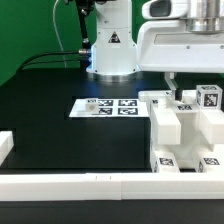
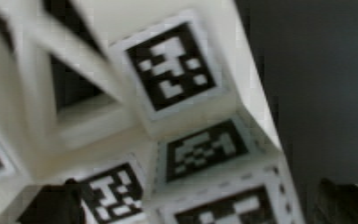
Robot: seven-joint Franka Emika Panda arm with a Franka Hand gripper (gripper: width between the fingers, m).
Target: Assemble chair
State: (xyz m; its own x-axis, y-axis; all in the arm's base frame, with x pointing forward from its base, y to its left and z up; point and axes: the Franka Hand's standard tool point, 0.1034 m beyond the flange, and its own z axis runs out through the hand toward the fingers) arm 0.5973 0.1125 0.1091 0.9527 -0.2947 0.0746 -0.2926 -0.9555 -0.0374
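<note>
The tool (image 1: 182,93) is hanging with its jaws spread wide, but not fully, gripping nothing, its dark fingertips (image 2: 66,197) sitting just above the chair parts (image 1: 185,130). Those white blocky pieces are crowding the table (image 1: 70,135) at the exterior view's right, several showing black-and-white tags, with 1 small tagged block (image 1: 209,98) standing just beside the tool. The wrist view is looking straight down on tagged white faces (image 2: 172,70), close and a little blurred. The marker board (image 1: 105,107) is lying flat on the black table, near the parts on the exterior view's left. A long white rail (image 1: 70,184) is edging the near side. Green wall (image 1: 25,30) is filling the background behind the robot base (image 1: 111,50).
</note>
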